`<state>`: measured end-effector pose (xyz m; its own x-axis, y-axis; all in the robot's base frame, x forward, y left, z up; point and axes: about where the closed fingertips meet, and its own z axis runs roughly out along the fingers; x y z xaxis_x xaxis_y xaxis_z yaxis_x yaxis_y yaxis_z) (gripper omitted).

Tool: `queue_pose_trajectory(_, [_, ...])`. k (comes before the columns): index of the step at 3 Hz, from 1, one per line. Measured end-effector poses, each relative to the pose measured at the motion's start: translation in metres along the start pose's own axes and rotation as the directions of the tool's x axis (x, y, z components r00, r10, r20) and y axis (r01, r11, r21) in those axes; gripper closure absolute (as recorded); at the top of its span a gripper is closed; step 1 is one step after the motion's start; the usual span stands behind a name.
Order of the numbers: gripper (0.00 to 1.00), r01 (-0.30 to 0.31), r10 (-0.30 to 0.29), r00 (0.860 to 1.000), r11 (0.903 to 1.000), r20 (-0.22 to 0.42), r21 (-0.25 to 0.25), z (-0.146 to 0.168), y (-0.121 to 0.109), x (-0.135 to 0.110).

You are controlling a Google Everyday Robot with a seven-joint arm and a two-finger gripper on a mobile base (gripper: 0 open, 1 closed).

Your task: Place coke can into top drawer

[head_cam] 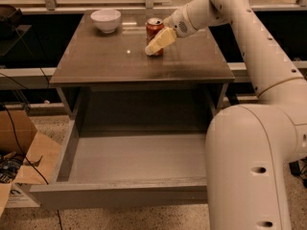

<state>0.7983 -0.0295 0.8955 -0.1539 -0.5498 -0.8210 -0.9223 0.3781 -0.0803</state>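
Gripper (154, 44) sitting at the coke can (152, 29) on the cabinet top (105, 61).
Can is standing upright near the middle of the cabinet top, showing a red body and silver top, lettering too blurred to read. Gripper is overlapping its front, seemingly touching; clamping or spread, I cannot tell. Top drawer (139, 157) is hanging pulled out below the cabinet top.

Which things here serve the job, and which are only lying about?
For the job: coke can on the cabinet top; top drawer, pulled open; gripper, at the can.
Lying about: white bowl; cardboard box on the floor.
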Motion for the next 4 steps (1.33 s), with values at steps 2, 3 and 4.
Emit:
queue_pose_trajectory(2, [0.00,-0.021,0.022,0.999,0.9995,0.025,-0.024,0.024,-0.004,-0.008])
queue_pose_trajectory(3, [0.18,-0.032,0.033,0.999,0.9987,0.035,-0.040,0.032,-0.002,-0.015])
queue_pose_trajectory(4, [0.41,-0.028,0.032,0.998,0.9975,0.048,-0.064,0.036,0.004,-0.021])
